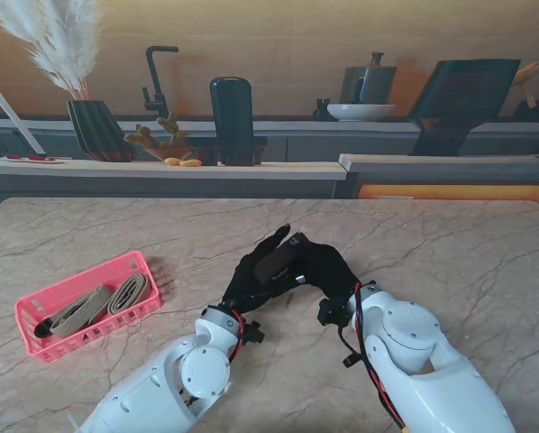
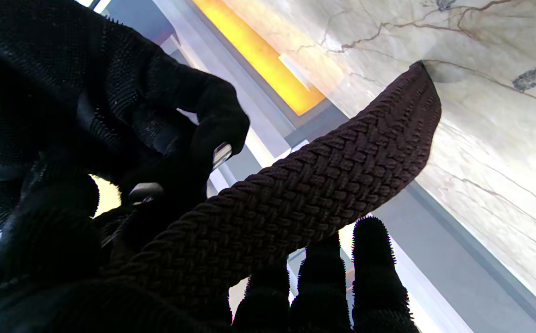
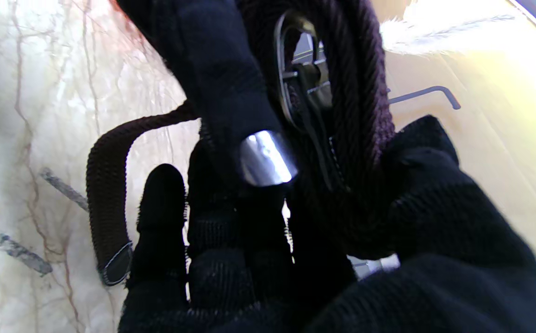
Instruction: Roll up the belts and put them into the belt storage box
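Note:
Both black-gloved hands meet over the middle of the marble table, holding a dark brown braided belt point(image 1: 277, 264) between them. My left hand point(image 1: 250, 281) is open at the strap point(image 2: 305, 189), which lies across its fingers point(image 2: 370, 277). My right hand point(image 1: 330, 268) is closed around the buckle end, where the metal buckle point(image 3: 301, 88) shows among the fingers point(image 3: 161, 217). The belt's tail point(image 3: 106, 203) curls down above the table. The pink storage box point(image 1: 82, 280) stands at my near left, apart from both hands, with beige rolled belts point(image 1: 98, 304) inside.
Beyond the table's far edge runs a counter with a dark vase of pampas grass point(image 1: 96, 126), a black cylinder point(image 1: 232, 108), a faucet point(image 1: 154, 81) and a white bowl point(image 1: 360, 111). Marble surface stretches to the right of my hands.

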